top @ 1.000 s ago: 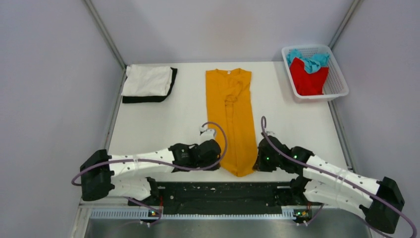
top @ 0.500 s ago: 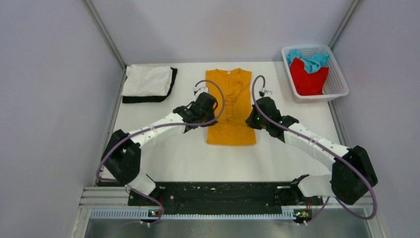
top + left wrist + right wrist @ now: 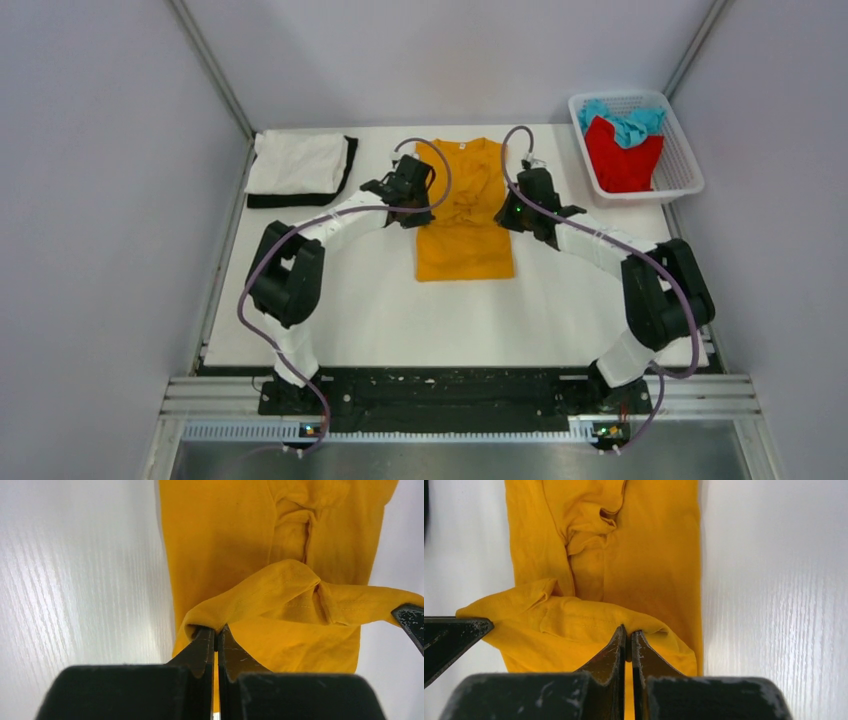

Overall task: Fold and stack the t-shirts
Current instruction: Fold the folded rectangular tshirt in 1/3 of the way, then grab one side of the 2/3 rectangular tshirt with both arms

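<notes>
We see the orange-yellow shirt (image 3: 465,225) lying in the middle of the white table (image 3: 380,300), toward its far side, with the collar pointing away from the arms. It is folded into a narrow strip, with creased cloth bunched down its centre. Its near end is doubled back over the body, so the fold forms a straight near edge. The hem is lifted above the lower layer and stretches between the two grippers, sagging a little in the middle. The left gripper (image 3: 216,630) is at the shirt's left edge, its two fingers pressed together on a corner of the hem with only a thin line between them. The right gripper (image 3: 629,630) is at the shirt's right edge, its fingers likewise pinched tight on the other corner of the hem. Each wrist camera shows the tip of the other gripper at the side of its picture. Both arms reach forward from the near edge of the table and bend in toward the shirt. In the far left corner of the table a folded white shirt (image 3: 298,162) lies on top of a black shirt (image 3: 297,201), which shows along its near and right edges. In the far right corner a white basket (image 3: 690,170) holds a crumpled red shirt (image 3: 622,155) and, behind it, a teal shirt (image 3: 625,122).
</notes>
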